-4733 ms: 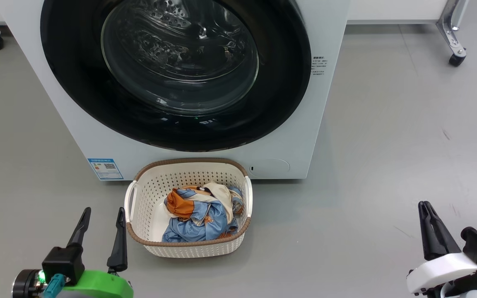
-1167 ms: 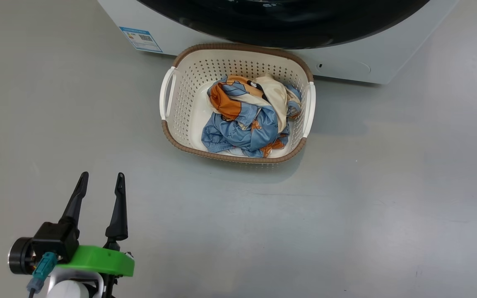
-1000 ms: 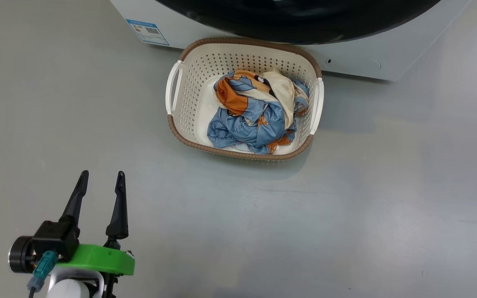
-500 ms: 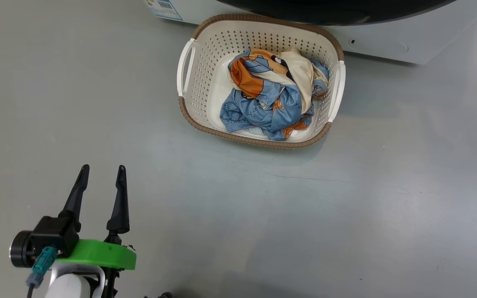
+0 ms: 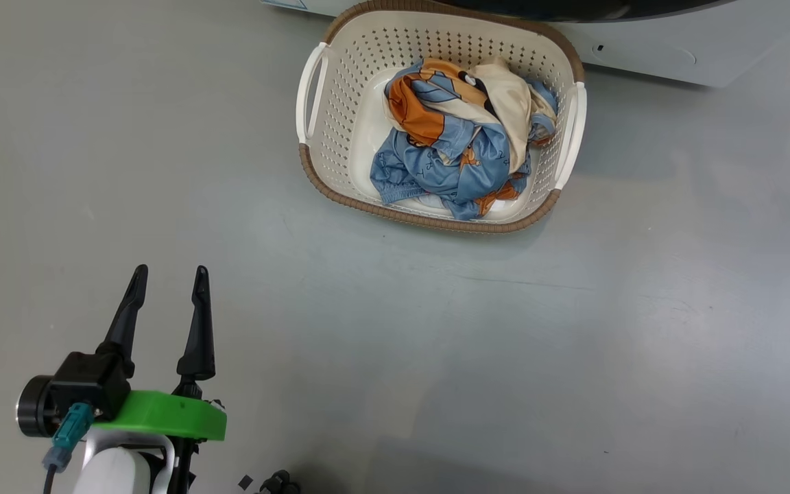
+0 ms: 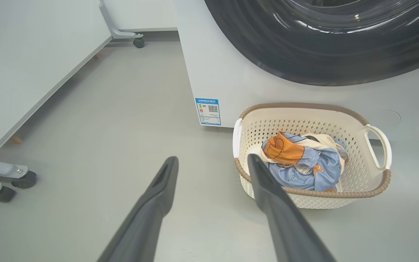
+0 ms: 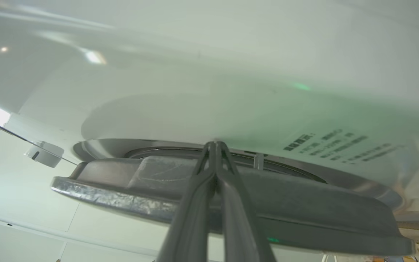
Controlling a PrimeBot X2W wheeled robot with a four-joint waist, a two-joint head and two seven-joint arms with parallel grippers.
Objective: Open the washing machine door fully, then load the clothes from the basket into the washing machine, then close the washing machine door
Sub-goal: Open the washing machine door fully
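Left gripper [image 5: 168,278] being held spread wide, empty, above grey floor [image 5: 477,357], well apart from basket [image 5: 340,147]. Right gripper [image 7: 215,145] being held pinched shut, nothing between fingers, tips being pointed at edge of washing machine door [image 7: 304,207], where dark rim is meeting white front of washing machine [image 7: 231,72]; contact cannot be told. Clothes [image 5: 450,151] being carried bunched inside basket, basket being stood on floor just before washing machine.

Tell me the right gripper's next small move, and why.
Probably hook the right gripper outward to swing the washing machine door wider: its shut fingers cross the door's rim, tips at the gap before the white washing machine front, and the clothes lie in the basket, unloaded.
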